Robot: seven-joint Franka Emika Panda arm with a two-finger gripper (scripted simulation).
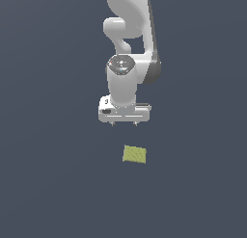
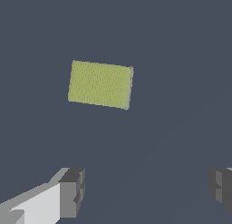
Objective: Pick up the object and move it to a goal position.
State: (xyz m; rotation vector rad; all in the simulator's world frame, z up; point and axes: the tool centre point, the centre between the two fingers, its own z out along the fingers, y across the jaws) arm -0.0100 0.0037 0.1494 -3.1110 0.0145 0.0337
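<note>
Hanging from the top of the exterior view, the white arm points its claw straight down at the dark grey surface. Two short fingertips poke out beneath the wide white claw body, set apart from each other with nothing between them. The block, yellow-green and flat, lies on the surface below the claw in this view and slightly toward the exterior view's right. It is apart from the claw; nothing touches it. Its edges sit a little askew to the claw body's long side. The block is narrower than the claw body.

Seen from the wrist view, the block shows as a rectangle with a faint fine texture on its top face and a thin paler edge on one short side. It lies flat, turned a few degrees off the frame's axes. Both fingers appear at the picture's edge as grey pads, one on a white link, the other partly cut off by the frame. They stand wide apart, with bare surface between them. The block lies clear of both pads, not between them.
</note>
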